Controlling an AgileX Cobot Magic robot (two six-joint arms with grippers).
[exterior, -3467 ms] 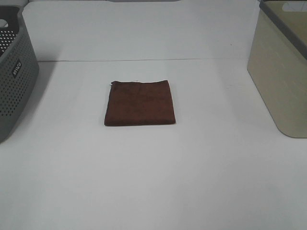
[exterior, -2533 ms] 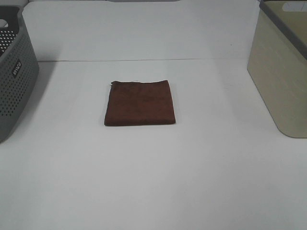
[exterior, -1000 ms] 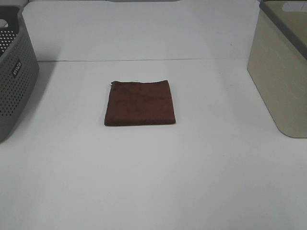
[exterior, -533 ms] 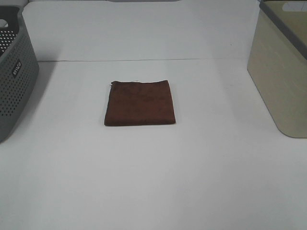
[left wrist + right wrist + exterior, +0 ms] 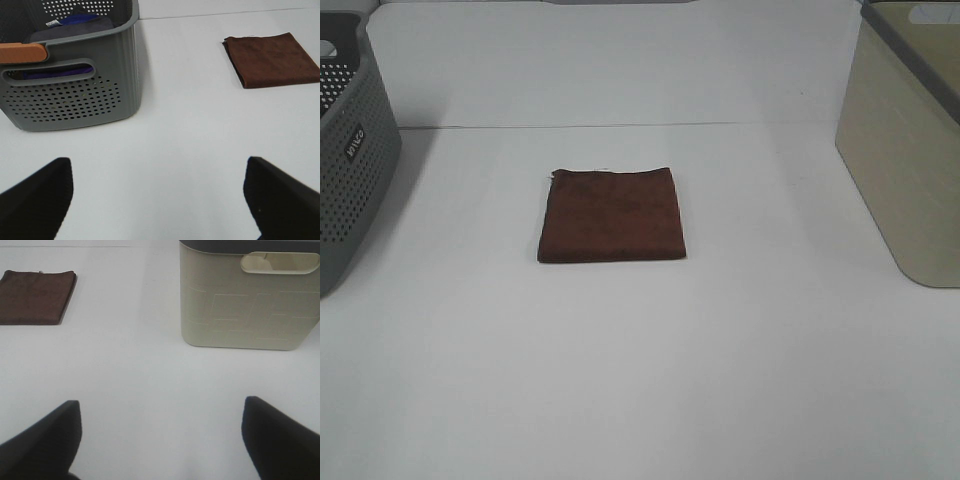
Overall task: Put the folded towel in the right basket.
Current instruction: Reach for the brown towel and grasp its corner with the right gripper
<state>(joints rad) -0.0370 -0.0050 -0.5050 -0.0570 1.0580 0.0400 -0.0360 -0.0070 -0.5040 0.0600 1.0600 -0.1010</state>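
The folded dark brown towel (image 5: 612, 214) lies flat on the white table, midway between the two baskets. It also shows in the left wrist view (image 5: 272, 59) and the right wrist view (image 5: 36, 297). The right basket (image 5: 908, 140) is beige with a grey rim and stands at the right edge; the right wrist view (image 5: 249, 295) shows its handle cutout. My left gripper (image 5: 157, 200) is open and empty, well short of the towel. My right gripper (image 5: 160, 440) is open and empty, in front of the beige basket. Neither arm shows in the high view.
A dark grey perforated basket (image 5: 348, 150) with a white logo stands at the left edge. In the left wrist view (image 5: 70, 75) it holds blue and purple cloth and has an orange handle (image 5: 21, 52). The white surface carries on beyond a thin seam behind the towel.
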